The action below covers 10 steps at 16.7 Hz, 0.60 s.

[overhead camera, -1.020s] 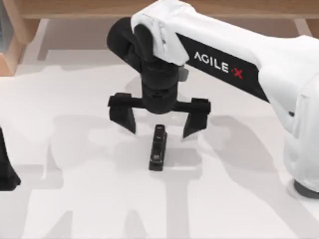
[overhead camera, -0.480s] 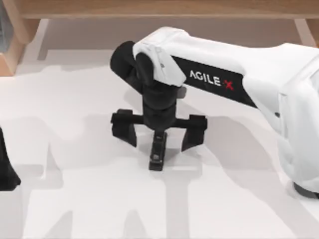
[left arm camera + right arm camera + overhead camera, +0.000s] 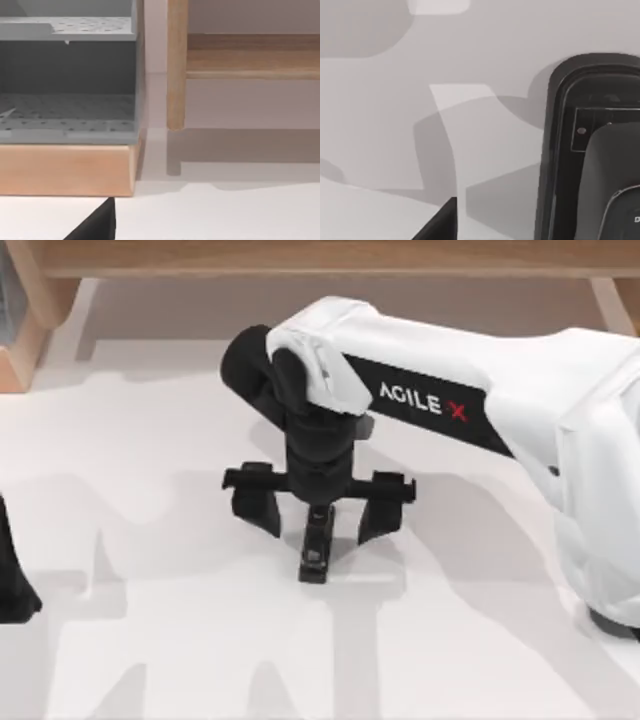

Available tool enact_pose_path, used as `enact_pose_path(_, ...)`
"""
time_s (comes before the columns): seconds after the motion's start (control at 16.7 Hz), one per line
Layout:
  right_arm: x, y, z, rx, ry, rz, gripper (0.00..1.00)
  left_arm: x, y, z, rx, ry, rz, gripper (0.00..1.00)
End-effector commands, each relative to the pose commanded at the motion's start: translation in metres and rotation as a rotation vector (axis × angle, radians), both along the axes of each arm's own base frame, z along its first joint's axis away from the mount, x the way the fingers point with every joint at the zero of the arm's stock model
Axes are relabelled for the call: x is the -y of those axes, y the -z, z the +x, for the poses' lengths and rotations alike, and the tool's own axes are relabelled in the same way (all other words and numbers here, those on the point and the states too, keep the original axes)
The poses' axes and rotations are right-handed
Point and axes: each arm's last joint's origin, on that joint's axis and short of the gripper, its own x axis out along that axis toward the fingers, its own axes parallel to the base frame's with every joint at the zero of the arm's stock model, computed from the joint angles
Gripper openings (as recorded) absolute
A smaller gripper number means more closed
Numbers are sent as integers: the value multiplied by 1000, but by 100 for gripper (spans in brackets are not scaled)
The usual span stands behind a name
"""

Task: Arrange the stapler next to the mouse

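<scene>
The right arm (image 3: 480, 390) reaches in from the worktop's (image 3: 160, 640) right edge toward its middle, wrist bent straight down, its right gripper (image 3: 318, 508) spread wide astride the far end of the stapler (image 3: 316, 545), while the left gripper (image 3: 12, 575) sits parked at the left edge.

Overhead view; two close wrist views

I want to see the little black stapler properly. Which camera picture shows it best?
The top view: the whole stapler lies on the white table between the right gripper's open fingers. The right wrist view shows a close-up part of it.
</scene>
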Motion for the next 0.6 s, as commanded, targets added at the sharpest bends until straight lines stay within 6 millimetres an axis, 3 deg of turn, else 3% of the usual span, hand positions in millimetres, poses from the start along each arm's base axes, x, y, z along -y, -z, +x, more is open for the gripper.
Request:
enact_pose_path(0.54, 0, 0, 0, 0, 0, 0, 2, 0, 0, 0, 0, 0, 0, 100)
enact_pose_path(0.6, 0, 0, 0, 0, 0, 0, 0, 0, 0, 0, 0, 0, 0, 100)
